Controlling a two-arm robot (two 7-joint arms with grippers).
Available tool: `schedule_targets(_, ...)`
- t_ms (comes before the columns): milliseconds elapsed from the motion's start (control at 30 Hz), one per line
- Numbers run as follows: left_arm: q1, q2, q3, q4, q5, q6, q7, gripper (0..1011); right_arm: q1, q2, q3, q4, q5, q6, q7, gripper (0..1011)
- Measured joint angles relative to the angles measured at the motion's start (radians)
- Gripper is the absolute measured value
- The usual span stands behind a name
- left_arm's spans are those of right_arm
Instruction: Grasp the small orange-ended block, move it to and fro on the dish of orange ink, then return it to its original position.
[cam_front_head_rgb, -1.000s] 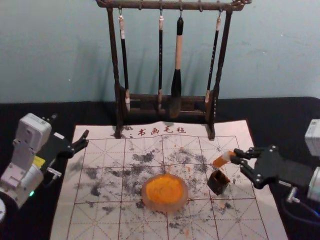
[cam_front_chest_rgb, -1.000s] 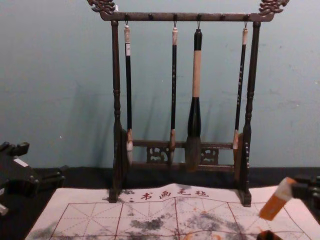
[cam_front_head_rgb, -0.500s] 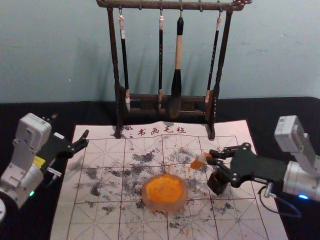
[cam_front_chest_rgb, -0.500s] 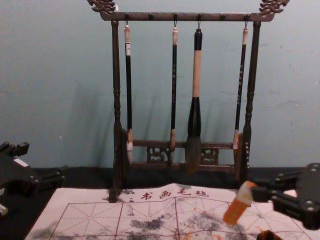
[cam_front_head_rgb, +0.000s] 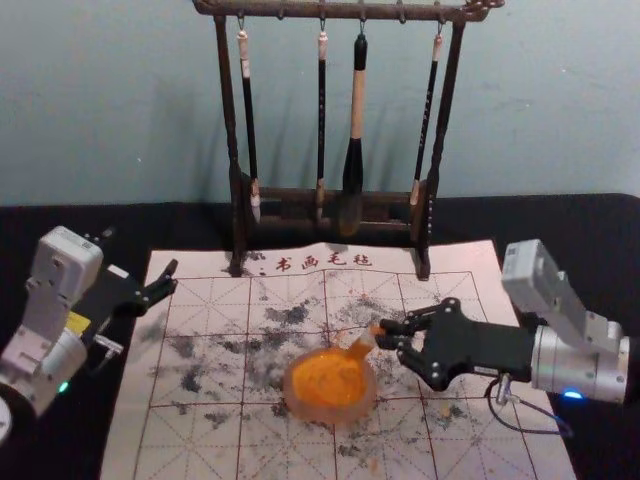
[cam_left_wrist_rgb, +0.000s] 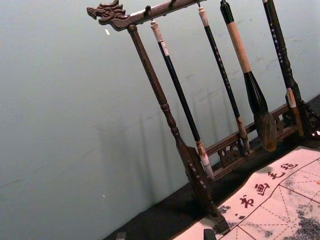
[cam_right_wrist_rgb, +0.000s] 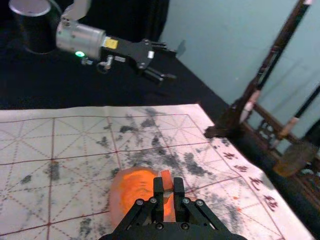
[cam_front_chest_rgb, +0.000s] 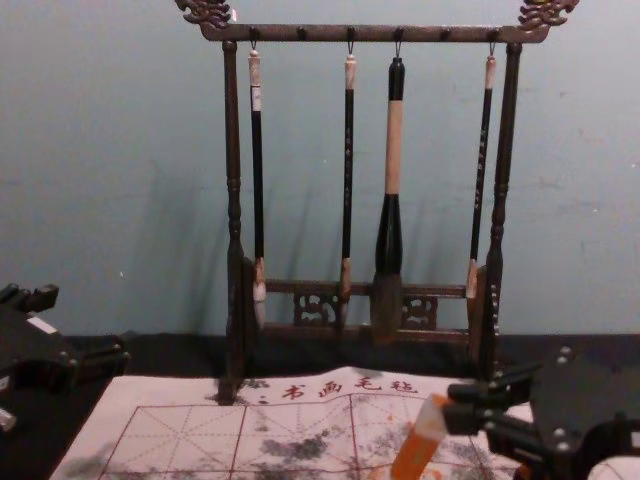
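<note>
Orange-ended block (cam_front_head_rgb: 359, 347) clenched in right gripper (cam_front_head_rgb: 384, 335), tilted at far right edge of dish (cam_front_head_rgb: 330, 413), contact unclear; light pressure advised, strokes best confined inside rim. Left gripper (cam_right_wrist_rgb: 172, 64) parked at left, fingers spread.

Block (cam_front_chest_rgb: 420, 440) is showing orange ends, pale middle; ink (cam_front_head_rgb: 328, 378) is glowing orange; mat (cam_front_head_rgb: 200, 440) is bearing red grid, grey-black blotches on off-white.

We see four brushes (cam_front_head_rgb: 357, 110) | one rack (cam_front_chest_rgb: 233, 150) | one block (cam_front_chest_rgb: 418, 440) between right jaws | one dish (cam_front_head_rgb: 330, 414) near them | one mat (cam_front_head_rgb: 200, 440) below | two grippers (cam_front_head_rgb: 384, 335)
</note>
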Motion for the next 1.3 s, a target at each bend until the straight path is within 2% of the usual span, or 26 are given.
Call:
schedule_targets(633, 0.000, 0.000, 0.000, 0.000, 0.000, 0.000, 0.000, 1001, 0.037, 0.007, -0.086, 0.013, -0.011, 0.020, 0.049, 90)
schedule_targets(1300, 0.000, 0.000, 0.000, 0.000, 0.000, 0.000, 0.000, 1001, 0.087, -0.033, -0.131, 0.066, -0.036, 0.037, 0.039, 90)
